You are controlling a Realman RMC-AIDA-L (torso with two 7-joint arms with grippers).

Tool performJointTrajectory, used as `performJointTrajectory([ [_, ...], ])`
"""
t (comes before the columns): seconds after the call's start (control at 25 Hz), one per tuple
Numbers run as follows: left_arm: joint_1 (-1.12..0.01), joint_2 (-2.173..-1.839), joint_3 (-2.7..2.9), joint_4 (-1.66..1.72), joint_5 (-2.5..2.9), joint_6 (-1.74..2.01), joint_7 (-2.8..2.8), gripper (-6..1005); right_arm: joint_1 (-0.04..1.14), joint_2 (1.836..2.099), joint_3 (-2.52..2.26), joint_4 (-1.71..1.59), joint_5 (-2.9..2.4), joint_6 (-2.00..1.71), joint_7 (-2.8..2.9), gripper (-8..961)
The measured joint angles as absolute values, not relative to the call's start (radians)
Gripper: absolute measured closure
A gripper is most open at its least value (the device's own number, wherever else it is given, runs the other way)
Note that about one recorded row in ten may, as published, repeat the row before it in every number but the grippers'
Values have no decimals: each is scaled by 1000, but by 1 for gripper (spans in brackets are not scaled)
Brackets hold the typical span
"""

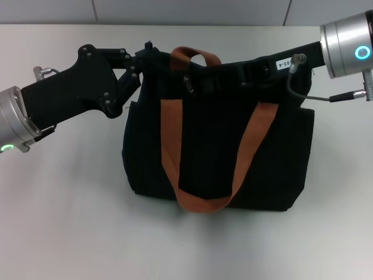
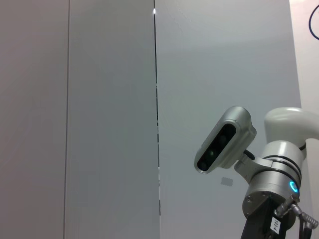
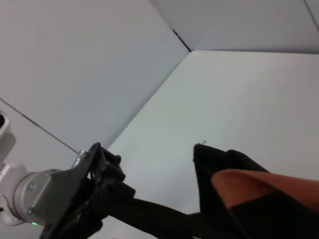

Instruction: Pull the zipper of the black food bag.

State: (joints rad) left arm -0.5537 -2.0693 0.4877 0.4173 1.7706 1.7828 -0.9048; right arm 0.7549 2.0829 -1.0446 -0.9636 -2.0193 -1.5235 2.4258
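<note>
A large boxy black fabric food bag (image 1: 218,146) with two orange-brown webbing handles (image 1: 201,134) stands upright on the plain white desk (image 1: 64,221), and everything here is placed relative to it. One handle hangs down its front face in a long loop; the other arches up over the top seam.

The left claw (image 1: 140,67) is pressed against the bag's upper corner on the robot's left, its black fingers apparently pinching the fabric there, nearly closed. The right claw (image 1: 265,69) lies along the top seam toward the bag's other end; its fingertips merge with the cloth and their opening cannot be told.

A small silver metal zipper pull (image 1: 189,83) seems to hang at the top seam just under the raised handle, between the two claws.

The bag looks soft and light: its top edge sags and buckles, so it will likely follow any pull unless one end is held taut. The tab is small and smooth, likely slippery; the best hold is probably a firm pinch across its flat faces, pulled in line with the track.
</note>
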Motion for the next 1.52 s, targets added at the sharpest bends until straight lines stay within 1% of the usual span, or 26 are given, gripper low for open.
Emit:
performJointTrajectory([
  [0.2, -554, -2069, 488, 416, 1770, 1782, -903, 939, 740, 2084, -1050, -976, -1990, -1530, 2418, 955],
  [0.84, -555, -2069, 488, 409, 1770, 1788, -908, 937, 751, 2085, -1097, -958, -1922, -1534, 2371, 813],
  [1.04, -561, -2069, 488, 405, 1771, 1789, -908, 936, 765, 2085, -1108, -931, -1921, -1512, 2370, 716],
  [1.16, -561, -2069, 488, 405, 1771, 1790, -908, 936, 779, 2085, -1110, -907, -1921, -1507, 2369, 691],
  [1.52, -564, -2069, 488, 405, 1770, 1800, -917, 934, 785, 2083, -1140, -911, -1921, -1488, 2371, 690],
])
